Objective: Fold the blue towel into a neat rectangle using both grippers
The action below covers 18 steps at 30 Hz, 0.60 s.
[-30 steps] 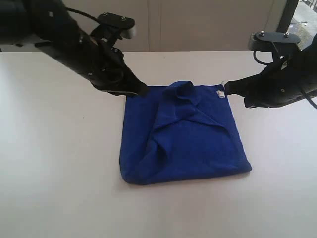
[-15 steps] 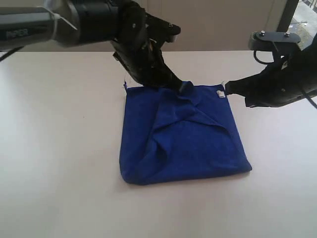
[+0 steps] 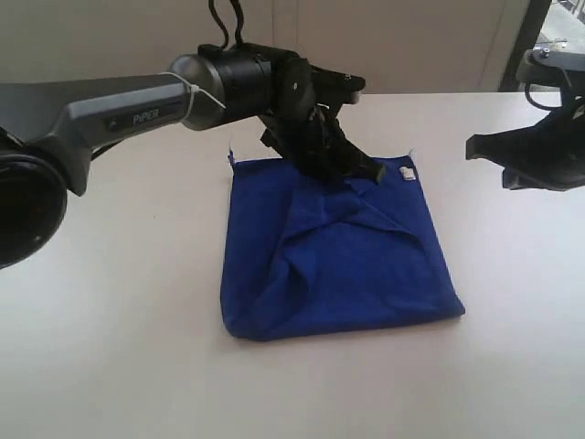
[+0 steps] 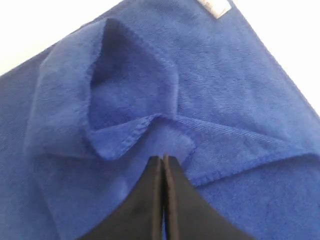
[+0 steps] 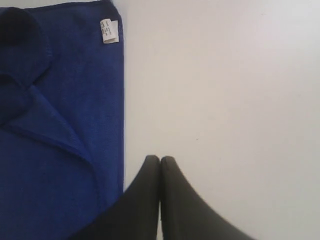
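Note:
The blue towel [image 3: 338, 256] lies on the white table, roughly square, with raised folds across its middle and a bunched hump at its far edge. A white label [image 3: 408, 171] marks its far right corner. My left gripper [image 3: 376, 172] reaches across to that far edge, shut, with its tips just over the hump. In the left wrist view the gripper [image 4: 163, 158] holds nothing and points at the rumpled fold of the towel [image 4: 130, 100]. My right gripper [image 3: 471, 146] hovers to the right, clear of the cloth. It is shut [image 5: 160, 159] over bare table beside the towel's edge [image 5: 55, 125].
The white table [image 3: 110, 347] runs wide on every side of the towel. A pale wall stands behind the table's far edge [image 3: 439, 92]. The left arm's long grey and black body [image 3: 137, 105] spans the far left of the table.
The left arm swung right along the towel's far edge, from the far left corner to the bunched hump. The right gripper drew back to the right, away from the labelled corner.

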Available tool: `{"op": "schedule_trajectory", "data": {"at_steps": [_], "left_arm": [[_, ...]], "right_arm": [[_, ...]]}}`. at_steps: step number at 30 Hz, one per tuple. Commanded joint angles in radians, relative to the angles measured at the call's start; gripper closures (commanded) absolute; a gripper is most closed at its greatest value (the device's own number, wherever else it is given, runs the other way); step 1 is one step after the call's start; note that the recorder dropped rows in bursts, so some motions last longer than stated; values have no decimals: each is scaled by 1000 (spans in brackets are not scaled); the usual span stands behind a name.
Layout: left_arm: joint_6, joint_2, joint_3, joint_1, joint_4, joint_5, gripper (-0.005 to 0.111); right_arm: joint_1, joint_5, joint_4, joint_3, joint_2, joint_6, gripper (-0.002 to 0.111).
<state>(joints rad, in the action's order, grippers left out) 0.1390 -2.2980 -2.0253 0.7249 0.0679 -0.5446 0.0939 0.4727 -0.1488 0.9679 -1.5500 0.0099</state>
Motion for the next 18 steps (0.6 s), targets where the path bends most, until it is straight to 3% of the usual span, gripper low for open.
{"op": "schedule_trajectory", "data": {"at_steps": [1, 3, 9, 12, 18], "left_arm": [[-48, -30, -13, 40, 29, 67, 107], [-48, -38, -13, 42, 25, 102, 106], [-48, -54, -13, 44, 25, 136, 76], [-48, -66, -13, 44, 25, 169, 69], [-117, -98, -13, 44, 23, 175, 68]], "right_arm": [[7, -12, 7, -4, 2, -3, 108], [7, -12, 7, -4, 2, -3, 108], [7, -12, 7, -4, 2, -3, 108], [7, -12, 7, -4, 2, -3, 108], [7, -12, 7, -4, 2, -3, 108]]}}
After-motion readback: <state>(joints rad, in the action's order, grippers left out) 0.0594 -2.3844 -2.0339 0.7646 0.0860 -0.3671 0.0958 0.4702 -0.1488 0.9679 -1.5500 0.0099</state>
